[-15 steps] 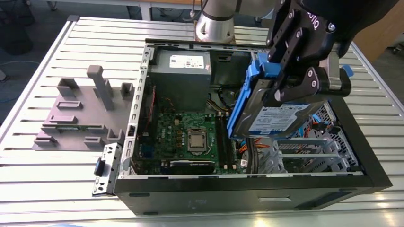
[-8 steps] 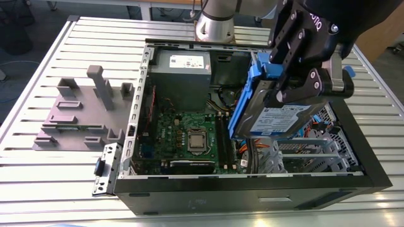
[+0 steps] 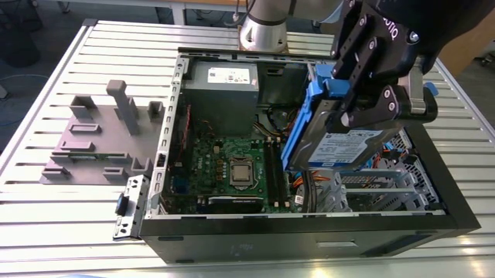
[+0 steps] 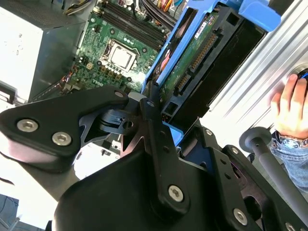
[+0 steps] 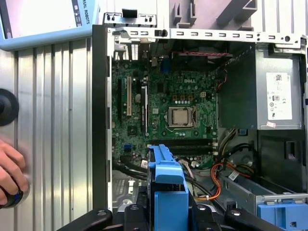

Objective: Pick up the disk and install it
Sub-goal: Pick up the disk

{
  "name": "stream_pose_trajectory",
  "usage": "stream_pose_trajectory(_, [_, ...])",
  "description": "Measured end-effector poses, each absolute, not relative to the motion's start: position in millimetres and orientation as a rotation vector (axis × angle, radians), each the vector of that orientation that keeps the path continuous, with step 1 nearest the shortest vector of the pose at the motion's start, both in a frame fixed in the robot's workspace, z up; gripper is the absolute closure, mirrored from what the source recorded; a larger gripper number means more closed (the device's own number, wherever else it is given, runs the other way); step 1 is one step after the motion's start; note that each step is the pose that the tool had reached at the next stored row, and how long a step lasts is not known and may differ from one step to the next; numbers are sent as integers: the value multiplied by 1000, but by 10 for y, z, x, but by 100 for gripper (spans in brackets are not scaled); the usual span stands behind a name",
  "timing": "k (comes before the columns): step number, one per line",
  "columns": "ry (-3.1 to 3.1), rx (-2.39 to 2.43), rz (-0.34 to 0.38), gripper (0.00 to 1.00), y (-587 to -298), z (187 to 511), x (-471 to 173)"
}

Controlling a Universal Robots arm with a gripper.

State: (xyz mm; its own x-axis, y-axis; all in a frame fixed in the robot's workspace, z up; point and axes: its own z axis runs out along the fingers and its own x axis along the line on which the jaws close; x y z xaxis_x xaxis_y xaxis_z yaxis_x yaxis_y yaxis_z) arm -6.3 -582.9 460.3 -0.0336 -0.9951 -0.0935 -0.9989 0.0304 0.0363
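Note:
The disk (image 3: 346,146), a silver drive with a white-and-blue label in blue caddy rails, hangs tilted above the right half of the open computer case (image 3: 309,229). My gripper (image 3: 357,113) is shut on it from above, its black fingers clamping the upper end. In the second wrist view the disk (image 4: 192,57) shows edge-on, green board and connector facing out, beyond the gripper (image 4: 171,127). In the first wrist view the disk's blue caddy end (image 5: 168,185) stands over the motherboard between the fingers (image 5: 135,211). The grey drive bay (image 3: 383,185) lies just below the disk.
Inside the case are the motherboard (image 3: 232,168), power supply (image 3: 222,75) and orange cables (image 5: 216,175). A blue bracket (image 5: 281,211) sits on the bay. The grey slotted holder (image 3: 101,139) stands on the slatted table (image 3: 46,220). A person's hand (image 4: 288,106) rests beside the case.

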Motion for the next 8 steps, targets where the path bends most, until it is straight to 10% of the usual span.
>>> stream_pose_trajectory(8, [2224, -2154, 141, 63, -5839, 4601, -41])
